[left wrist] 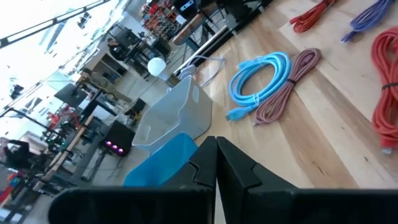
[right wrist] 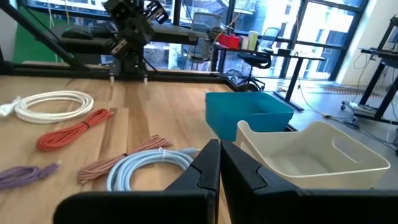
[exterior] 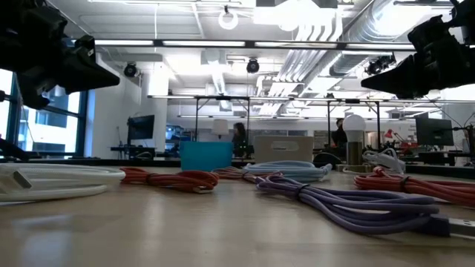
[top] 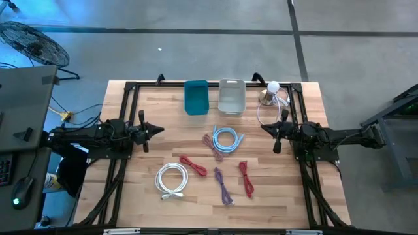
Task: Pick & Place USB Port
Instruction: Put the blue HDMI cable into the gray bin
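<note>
Several coiled USB cables lie flat on the wooden table: a white one, two red ones, a purple one, a light blue one and a mauve one. At the far edge stand a blue bin and a pale grey bin. My left gripper hovers shut above the table's left side, pointing at the middle. My right gripper hovers shut on the right side, facing it. Neither holds anything. No separate USB port can be made out.
A round white bulb on a base with a loose clear cord stands at the far right, next to the grey bin. A black frame runs around the table's edges. The light blue and mauve cables lie between the two grippers.
</note>
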Action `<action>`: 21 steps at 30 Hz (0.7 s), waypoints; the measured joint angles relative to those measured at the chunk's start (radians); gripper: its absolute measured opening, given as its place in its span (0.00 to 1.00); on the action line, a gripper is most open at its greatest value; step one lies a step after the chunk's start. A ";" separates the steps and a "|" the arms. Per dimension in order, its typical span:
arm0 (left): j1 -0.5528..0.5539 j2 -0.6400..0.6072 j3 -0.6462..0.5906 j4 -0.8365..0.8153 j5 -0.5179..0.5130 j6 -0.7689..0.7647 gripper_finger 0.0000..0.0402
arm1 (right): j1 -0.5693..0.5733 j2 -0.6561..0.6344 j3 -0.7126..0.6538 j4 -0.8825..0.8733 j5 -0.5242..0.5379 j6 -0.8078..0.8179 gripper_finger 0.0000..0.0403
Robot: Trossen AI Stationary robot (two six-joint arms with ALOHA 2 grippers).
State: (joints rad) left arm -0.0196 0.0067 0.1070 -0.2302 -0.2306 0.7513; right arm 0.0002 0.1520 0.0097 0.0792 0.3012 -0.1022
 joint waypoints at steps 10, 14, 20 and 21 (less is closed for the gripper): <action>0.000 0.000 0.000 0.002 0.011 -0.002 0.00 | 0.000 0.000 0.000 0.000 0.003 0.020 0.01; 0.000 0.000 0.000 -0.003 0.011 -0.061 0.00 | 0.000 0.000 0.000 -0.010 -0.014 0.044 0.01; 0.000 0.000 0.001 -0.004 0.007 -0.095 0.00 | 0.000 0.000 0.000 -0.010 -0.044 0.060 0.01; 0.000 0.000 0.001 -0.003 0.004 -0.101 0.00 | 0.000 0.000 0.001 -0.009 -0.051 0.060 0.01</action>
State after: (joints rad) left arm -0.0196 0.0067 0.1078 -0.2336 -0.2262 0.6501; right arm 0.0002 0.1516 0.0105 0.0698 0.2504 -0.0418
